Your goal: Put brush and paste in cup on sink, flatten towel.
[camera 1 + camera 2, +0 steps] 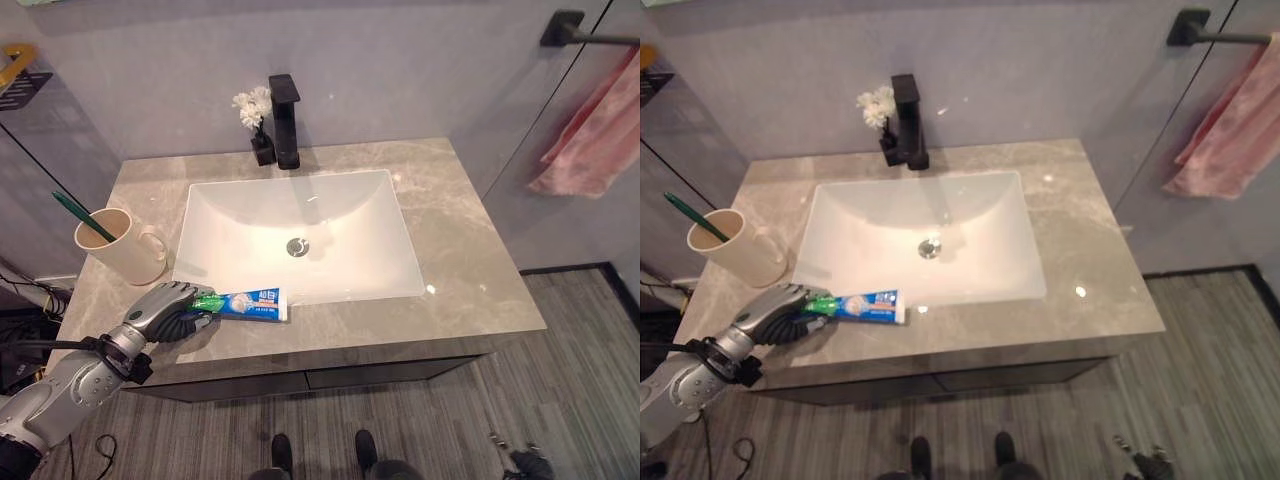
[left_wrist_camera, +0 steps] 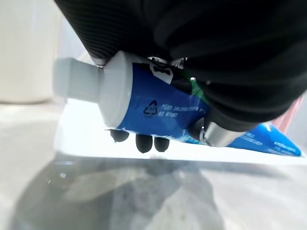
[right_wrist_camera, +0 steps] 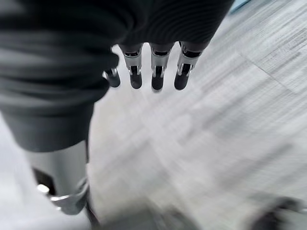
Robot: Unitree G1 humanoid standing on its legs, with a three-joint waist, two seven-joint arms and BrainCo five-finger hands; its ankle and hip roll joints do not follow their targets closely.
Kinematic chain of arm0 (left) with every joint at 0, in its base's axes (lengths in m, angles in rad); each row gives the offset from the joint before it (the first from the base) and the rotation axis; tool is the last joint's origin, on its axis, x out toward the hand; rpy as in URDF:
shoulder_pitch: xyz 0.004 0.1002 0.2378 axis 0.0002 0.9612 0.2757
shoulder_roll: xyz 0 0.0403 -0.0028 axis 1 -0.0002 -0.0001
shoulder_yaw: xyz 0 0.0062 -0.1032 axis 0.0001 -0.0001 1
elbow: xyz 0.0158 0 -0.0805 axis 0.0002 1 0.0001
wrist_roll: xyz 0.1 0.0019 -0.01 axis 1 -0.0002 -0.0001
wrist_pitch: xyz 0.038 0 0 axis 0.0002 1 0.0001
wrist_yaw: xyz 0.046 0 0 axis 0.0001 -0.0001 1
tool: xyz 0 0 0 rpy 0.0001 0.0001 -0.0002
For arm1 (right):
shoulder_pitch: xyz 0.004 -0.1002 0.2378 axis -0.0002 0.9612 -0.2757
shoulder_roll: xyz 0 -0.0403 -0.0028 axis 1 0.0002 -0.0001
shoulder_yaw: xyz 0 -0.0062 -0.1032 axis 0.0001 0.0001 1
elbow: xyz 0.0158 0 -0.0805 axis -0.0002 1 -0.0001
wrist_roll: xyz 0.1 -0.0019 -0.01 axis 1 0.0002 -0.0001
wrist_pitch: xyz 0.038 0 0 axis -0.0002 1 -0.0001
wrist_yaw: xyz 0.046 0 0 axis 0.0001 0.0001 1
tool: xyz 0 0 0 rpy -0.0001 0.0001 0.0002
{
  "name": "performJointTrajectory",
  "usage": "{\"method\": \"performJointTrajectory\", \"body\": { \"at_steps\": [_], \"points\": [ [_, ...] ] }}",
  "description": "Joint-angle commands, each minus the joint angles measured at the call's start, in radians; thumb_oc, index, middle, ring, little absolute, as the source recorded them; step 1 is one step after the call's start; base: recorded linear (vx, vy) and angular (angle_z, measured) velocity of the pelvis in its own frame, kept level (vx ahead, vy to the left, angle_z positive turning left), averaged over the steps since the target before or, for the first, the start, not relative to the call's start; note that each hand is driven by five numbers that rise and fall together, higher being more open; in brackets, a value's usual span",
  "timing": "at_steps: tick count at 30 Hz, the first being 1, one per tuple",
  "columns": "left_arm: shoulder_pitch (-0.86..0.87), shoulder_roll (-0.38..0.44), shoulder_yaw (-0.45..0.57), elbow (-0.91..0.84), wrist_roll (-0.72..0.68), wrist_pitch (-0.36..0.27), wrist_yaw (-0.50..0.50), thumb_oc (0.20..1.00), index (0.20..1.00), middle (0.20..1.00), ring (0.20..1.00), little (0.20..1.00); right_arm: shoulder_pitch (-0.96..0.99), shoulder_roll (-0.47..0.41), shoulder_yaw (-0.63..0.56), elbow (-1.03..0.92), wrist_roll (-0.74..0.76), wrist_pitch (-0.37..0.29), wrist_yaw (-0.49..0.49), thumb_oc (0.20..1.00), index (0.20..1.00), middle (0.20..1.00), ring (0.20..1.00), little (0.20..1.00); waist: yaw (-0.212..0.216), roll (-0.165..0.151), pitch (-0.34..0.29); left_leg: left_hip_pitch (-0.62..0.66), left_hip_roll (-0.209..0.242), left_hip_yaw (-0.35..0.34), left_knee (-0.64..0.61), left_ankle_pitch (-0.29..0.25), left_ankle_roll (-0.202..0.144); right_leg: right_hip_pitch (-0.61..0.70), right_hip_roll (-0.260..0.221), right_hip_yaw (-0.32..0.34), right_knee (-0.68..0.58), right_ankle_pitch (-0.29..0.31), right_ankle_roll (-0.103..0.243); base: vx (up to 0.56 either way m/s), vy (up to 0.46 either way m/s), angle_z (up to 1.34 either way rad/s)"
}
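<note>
A blue and green toothpaste tube point(image 1: 250, 303) lies along the counter strip in front of the white basin point(image 1: 300, 235). My left hand point(image 1: 165, 312) is shut on its white cap end. In the left wrist view the tube point(image 2: 144, 103) sits under the palm point(image 2: 230, 57), with my dark fingertips point(image 2: 144, 142) curled below it. A cream mug point(image 1: 118, 245) stands on the counter's left side, a green toothbrush point(image 1: 82, 217) leaning in it. A pink towel point(image 1: 595, 130) hangs bunched on a black bar at the far right. My right hand point(image 3: 157, 72) hangs over the floor, fingers straight and holding nothing.
A black tap point(image 1: 285, 120) and a small vase of white flowers point(image 1: 255, 115) stand behind the basin. The grey stone counter point(image 1: 470, 250) has bare room right of the basin. A thin dark seam in the wall runs between the counter and the towel.
</note>
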Motion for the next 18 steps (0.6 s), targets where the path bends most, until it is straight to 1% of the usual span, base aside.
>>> {"method": "performJointTrajectory", "body": {
  "at_steps": [1, 2, 3, 4, 5, 6, 7, 8, 9, 10, 11, 12, 14, 15, 16, 18],
  "points": [
    [-0.134, -0.109, 0.119, -0.067, -0.020, 0.003, 0.155, 0.200, 0.200, 0.200, 0.200, 0.200, -0.024, -0.125, -0.101, -0.217, 0.008, -0.091, -0.166, 1.000, 1.000, 1.000, 1.000, 1.000, -0.010, -0.013, -0.043, 0.051, 0.010, -0.007, 0.010, -0.073, -0.001, -0.030, -0.065, -0.035, 0.049, 0.004, 0.097, 0.01, 0.034, 0.02],
    [-0.134, -0.109, 0.118, -0.068, -0.019, 0.004, 0.155, 0.200, 0.200, 0.200, 0.200, 0.200, -0.021, -0.123, -0.103, -0.223, 0.005, -0.087, -0.171, 1.000, 1.000, 1.000, 1.000, 1.000, -0.009, -0.012, -0.046, 0.052, 0.010, -0.009, 0.010, -0.080, -0.001, -0.027, -0.065, -0.036, 0.047, 0.000, 0.099, 0.02, 0.037, 0.00],
    [-0.160, -0.149, 0.135, -0.075, -0.020, 0.010, 0.181, 0.200, 0.200, 0.200, 0.200, 0.200, -0.001, -0.137, -0.133, -0.393, -0.046, -0.105, -0.214, 1.000, 1.000, 1.000, 1.000, 1.000, -0.021, -0.015, -0.055, 0.054, 0.010, -0.005, 0.010, -0.081, 0.000, -0.027, -0.066, -0.034, 0.049, -0.001, 0.099, 0.04, 0.021, -0.02],
    [-0.161, -0.149, 0.134, -0.075, -0.019, 0.010, 0.181, 0.200, 0.200, 0.200, 0.200, 0.200, 0.000, -0.136, -0.134, -0.395, -0.047, -0.103, -0.215, 1.000, 1.000, 1.000, 1.000, 1.000, -0.020, -0.015, -0.056, 0.055, 0.010, -0.005, 0.010, -0.082, 0.000, -0.027, -0.066, -0.034, 0.048, -0.002, 0.099, 0.02, 0.034, 0.00],
    [-0.170, -0.178, 0.154, -0.084, -0.012, 0.020, 0.195, 0.200, 0.200, 0.200, 0.200, 0.200, 0.016, -0.136, -0.147, -0.578, -0.119, -0.112, -0.257, 1.000, 1.000, 1.000, 1.000, 1.000, -0.028, -0.017, -0.061, 0.058, 0.010, -0.002, 0.010, -0.084, 0.001, -0.026, -0.067, -0.032, 0.049, -0.001, 0.099, 0.00, 0.000, 0.00],
    [-0.193, -0.209, 0.159, -0.085, -0.007, 0.016, 0.209, 0.200, 0.200, 0.200, 0.200, 0.200, 0.011, -0.130, -0.148, -0.655, -0.161, -0.130, -0.267, 1.000, 1.000, 1.000, 1.000, 1.000, -0.035, -0.020, -0.072, 0.061, 0.009, -0.001, 0.010, -0.088, 0.004, -0.023, -0.068, -0.030, 0.049, -0.002, 0.098, 0.04, 0.050, -0.01],
    [-0.248, -0.268, 0.169, -0.099, -0.023, 0.020, 0.246, 0.200, 0.200, 0.200, 0.200, 0.200, -0.008, -0.142, -0.146, -0.857, -0.250, -0.140, -0.292, 1.000, 1.000, 1.000, 1.000, 1.000, -0.041, -0.026, -0.085, 0.069, 0.009, 0.004, 0.010, -0.093, 0.006, -0.020, -0.068, -0.027, 0.051, -0.004, 0.096, 0.00, 0.000, 0.00],
    [-0.249, -0.270, 0.170, -0.099, -0.022, 0.022, 0.246, 0.200, 0.200, 0.200, 0.200, 0.200, -0.004, -0.138, -0.149, -0.870, -0.257, -0.133, -0.296, 1.000, 1.000, 1.000, 1.000, 1.000, -0.041, -0.026, -0.082, 0.065, 0.008, 0.006, 0.010, -0.083, 0.007, -0.026, -0.068, -0.026, 0.054, 0.003, 0.095, 0.04, 0.036, -0.03],
    [-0.300, -0.314, 0.175, -0.135, -0.026, 0.035, 0.252, 0.200, 0.200, 0.200, 0.200, 0.200, -0.040, -0.169, -0.115, -1.015, -0.326, -0.133, -0.266, 1.000, 1.000, 1.000, 1.000, 1.000, -0.043, -0.036, -0.098, 0.078, 0.010, 0.008, 0.010, -0.098, 0.010, -0.017, -0.066, -0.019, 0.056, -0.009, 0.094, -0.01, 0.012, -0.03],
    [-0.325, -0.324, 0.176, -0.156, -0.026, 0.041, 0.250, 0.200, 0.200, 0.200, 0.200, 0.200, -0.064, -0.183, -0.089, -1.076, -0.341, -0.127, -0.243, 1.000, 1.000, 1.000, 1.000, 1.000, -0.041, -0.039, -0.100, 0.077, 0.011, 0.013, 0.010, -0.088, 0.011, -0.022, -0.065, -0.015, 0.060, -0.002, 0.092, 0.04, 0.021, -0.03],
    [-0.371, -0.331, 0.160, -0.173, -0.032, 0.046, 0.249, 0.200, 0.200, 0.200, 0.200, 0.200, -0.121, -0.213, -0.028, -1.127, -0.327, -0.130, -0.192, 1.000, 1.000, 1.000, 1.000, 1.000, -0.037, -0.044, -0.106, 0.084, 0.011, 0.016, 0.010, -0.092, 0.012, -0.015, -0.064, -0.013, 0.059, -0.006, 0.093, 0.01, 0.010, -0.04],
    [-0.408, -0.334, 0.140, -0.181, -0.038, 0.048, 0.247, 0.200, 0.200, 0.200, 0.200, 0.200, -0.167, -0.227, 0.026, -1.155, -0.304, -0.130, -0.161, 1.000, 1.000, 1.000, 1.000, 1.000, -0.032, -0.047, -0.114, 0.088, 0.011, 0.017, 0.010, -0.099, 0.012, -0.010, -0.064, -0.012, 0.056, -0.011, 0.094, 0.03, 0.006, -0.04],
    [-0.508, -0.332, 0.089, -0.171, -0.061, 0.056, 0.244, 0.200, 0.200, 0.200, 0.200, 0.200, -0.290, -0.264, 0.180, -1.207, -0.187, -0.125, -0.038, 1.000, 1.000, 1.000, 1.000, 1.000, -0.027, -0.057, -0.113, 0.090, 0.012, 0.023, 0.010, -0.089, 0.011, -0.008, -0.064, -0.006, 0.057, -0.002, 0.093, -0.03, -0.008, -0.03],
    [-0.554, -0.329, 0.057, -0.161, -0.074, 0.059, 0.240, 0.200, 0.200, 0.200, 0.200, 0.200, -0.370, -0.281, 0.285, -1.222, -0.119, -0.114, 0.042, 1.000, 1.000, 1.000, 1.000, 1.000, -0.020, -0.061, -0.116, 0.091, 0.011, 0.025, 0.010, -0.087, 0.010, -0.009, -0.063, -0.002, 0.056, -0.001, 0.092, -0.02, -0.002, -0.06],
    [-0.580, -0.327, 0.030, -0.159, -0.086, 0.061, 0.232, 0.200, 0.200, 0.200, 0.200, 0.200, -0.421, -0.302, 0.345, -1.230, -0.081, -0.099, 0.074, 1.000, 1.000, 1.000, 1.000, 1.000, -0.014, -0.063, -0.123, 0.092, 0.011, 0.024, 0.010, -0.094, 0.010, -0.004, -0.063, -0.003, 0.052, -0.005, 0.093, 0.01, 0.008, -0.07],
    [-0.629, -0.316, -0.008, -0.152, -0.106, 0.060, 0.226, 0.200, 0.200, 0.200, 0.200, 0.200, -0.574, -0.292, 0.503, -1.219, 0.013, -0.080, 0.144, 1.000, 1.000, 1.000, 1.000, 1.000, 0.000, -0.065, -0.123, 0.094, 0.011, 0.024, 0.010, -0.091, 0.009, 0.000, -0.065, -0.005, 0.050, -0.005, 0.092, 0.01, 0.006, -0.02]
  ]
}}
